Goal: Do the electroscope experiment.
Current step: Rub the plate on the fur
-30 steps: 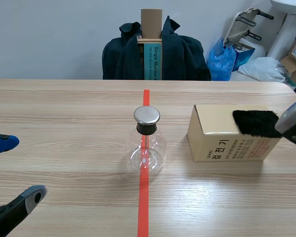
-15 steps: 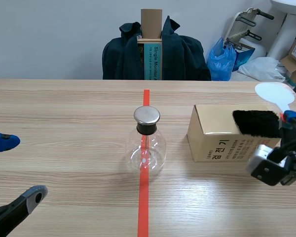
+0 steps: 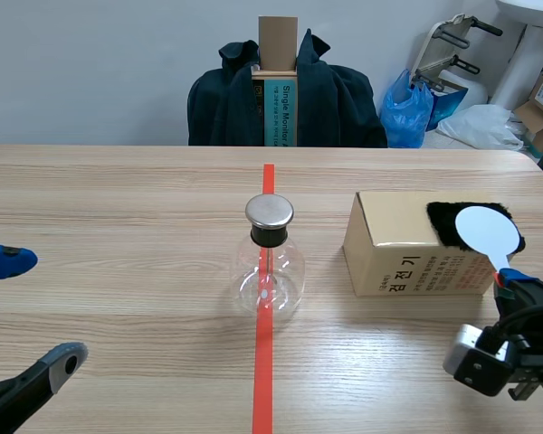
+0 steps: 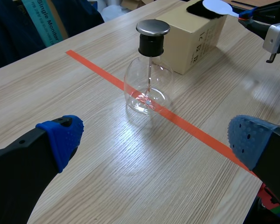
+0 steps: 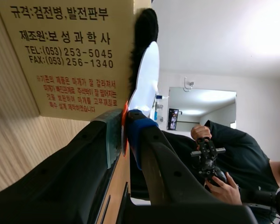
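A glass flask electroscope with a round metal cap stands on the red tape line at the table's middle, also in the left wrist view. To its right a tan cardboard box carries a strip of black fur. My right gripper is low at the front right, shut on the orange stem of a white disc paddle. The disc lies roughly flat right over the fur, touching or nearly so. My left gripper is open at the front left, short of the flask, with nothing between its fingers.
Behind the table's far edge is a chair draped with a dark jacket, holding a tall box. Bags and boxes lie on the floor at the back right. A person's hands appear behind my right gripper.
My right gripper has come down from beside the fur toward the table's front right. The white paddle came into view above the box, then sank close over the fur. The left arm stayed put.
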Motion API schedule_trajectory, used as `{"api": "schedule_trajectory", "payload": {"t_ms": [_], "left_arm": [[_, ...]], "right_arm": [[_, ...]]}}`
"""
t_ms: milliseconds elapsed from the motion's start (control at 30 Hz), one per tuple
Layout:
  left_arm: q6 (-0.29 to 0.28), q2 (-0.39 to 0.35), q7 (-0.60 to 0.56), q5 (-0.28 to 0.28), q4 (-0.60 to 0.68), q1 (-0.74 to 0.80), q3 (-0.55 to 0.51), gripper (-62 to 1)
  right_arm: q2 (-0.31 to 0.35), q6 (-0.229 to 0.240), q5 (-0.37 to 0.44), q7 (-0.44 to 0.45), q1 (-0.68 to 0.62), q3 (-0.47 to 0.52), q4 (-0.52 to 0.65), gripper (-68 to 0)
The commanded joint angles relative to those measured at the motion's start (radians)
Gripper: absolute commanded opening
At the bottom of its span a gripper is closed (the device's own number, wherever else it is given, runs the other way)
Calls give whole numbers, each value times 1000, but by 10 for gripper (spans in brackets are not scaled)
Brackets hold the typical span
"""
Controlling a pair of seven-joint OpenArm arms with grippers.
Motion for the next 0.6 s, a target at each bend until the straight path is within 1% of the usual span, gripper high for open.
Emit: {"api": "schedule_trajectory", "payload": {"t_ms": [0, 200, 267, 333, 367, 400, 433, 500, 533, 567], "left_arm": [[-3, -3, -11, -10, 4, -5, 3, 14], [-3, -3, -11, -10, 4, -5, 3, 14], [-3, -3, -11, -10, 4, -5, 3, 14], [-3, -3, -10, -10, 4, -5, 3, 14], [-3, -3, -8, -10, 4, -5, 3, 14], [-3, -3, -7, -10, 4, -5, 3, 14], [-3, -3, -7, -10, 4, -5, 3, 14], [-3, -3, -7, -10, 4, -5, 3, 14], [-3, -3, -7, -10, 4, -5, 3, 14], [-3, -3, -7, -6, 4, -5, 3, 14]], "right_arm": [[3, 13, 10, -3, 16, 8, 10, -669], [5, 15, 10, -1, 22, 8, 10, -669], [5, 14, 9, 34, 22, 8, 10, -669], [9, 14, 1, 93, 22, 8, 10, -669], [10, 14, -5, 110, 22, 8, 10, -669], [10, 10, -13, 107, 22, 9, 10, -669], [10, 5, -18, 76, 22, 10, 10, -669], [10, -16, -22, -29, 22, 11, 10, -669], [10, -19, -24, -63, 22, 16, 10, -669], [12, -19, -24, -68, 22, 20, 10, -669]]}}
